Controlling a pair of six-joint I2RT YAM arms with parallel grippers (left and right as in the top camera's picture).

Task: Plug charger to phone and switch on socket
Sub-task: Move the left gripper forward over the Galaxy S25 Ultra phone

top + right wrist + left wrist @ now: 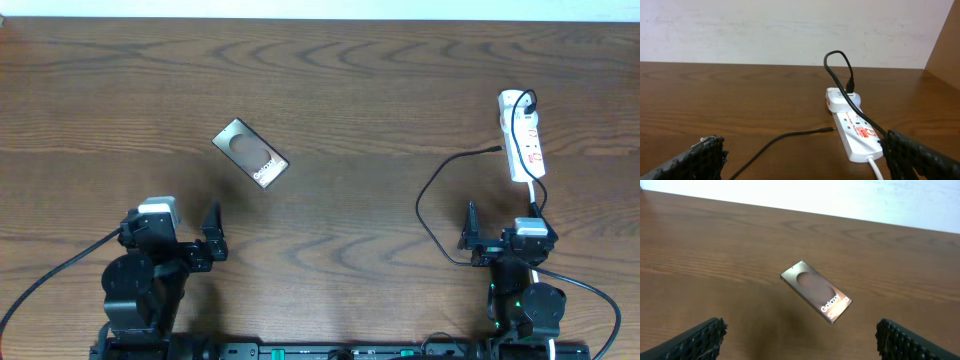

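Task not started. Left gripper [800,340] splayed wide, empty; phone [816,291] lies flat ahead of it, well apart. Right gripper [805,150] equally spread, empty. Socket [855,127] sits ahead-right; charger [810,132] tip is loose on the table beside the strip (far end looks seated). Left: plugging, switching. Only cable slack lies ahead.

A Galaxy phone [251,154] lies face up and slantwise on the brown wooden bench [350,90], left of centre. Far right lies a white power strip [522,135], the charger cable [418,208] plugged into its far end. The cable's free tip rests just left of the strip, well apart from the phone. Left pincer [180,235] and right pincer [503,235] sit near the front edge, both spread wide and holding nothing.
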